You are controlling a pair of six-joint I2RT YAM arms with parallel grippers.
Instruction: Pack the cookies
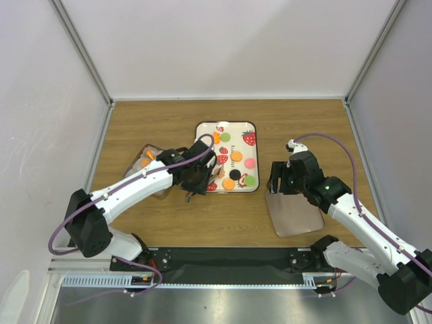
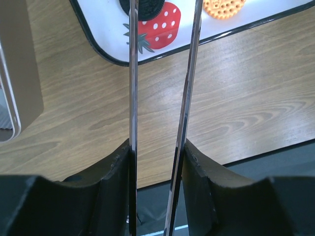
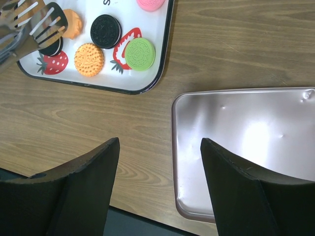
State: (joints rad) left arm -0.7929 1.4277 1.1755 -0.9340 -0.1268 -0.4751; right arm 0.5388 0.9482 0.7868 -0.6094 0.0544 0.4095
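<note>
Cookies lie on a white strawberry-print tray (image 1: 226, 123): orange ones (image 1: 236, 156), a pink one (image 1: 250, 163), green ones (image 1: 250, 180) and black ones (image 1: 234, 174). My left gripper (image 1: 194, 174) is shut on metal tongs (image 2: 133, 73), whose slotted tips (image 3: 34, 22) hover over the tray's near left corner by a black cookie (image 3: 105, 31). In the left wrist view the gripper (image 2: 157, 147) holds both tong blades. My right gripper (image 1: 278, 181) is open and empty over the left edge of a silver-pink lid (image 3: 246, 147), and it shows in its own view (image 3: 160, 142).
A pinkish-brown container (image 1: 145, 164) with orange pieces inside stands left of the tray, under my left arm. White walls close in the table on three sides. A black base strip (image 1: 229, 258) runs along the near edge.
</note>
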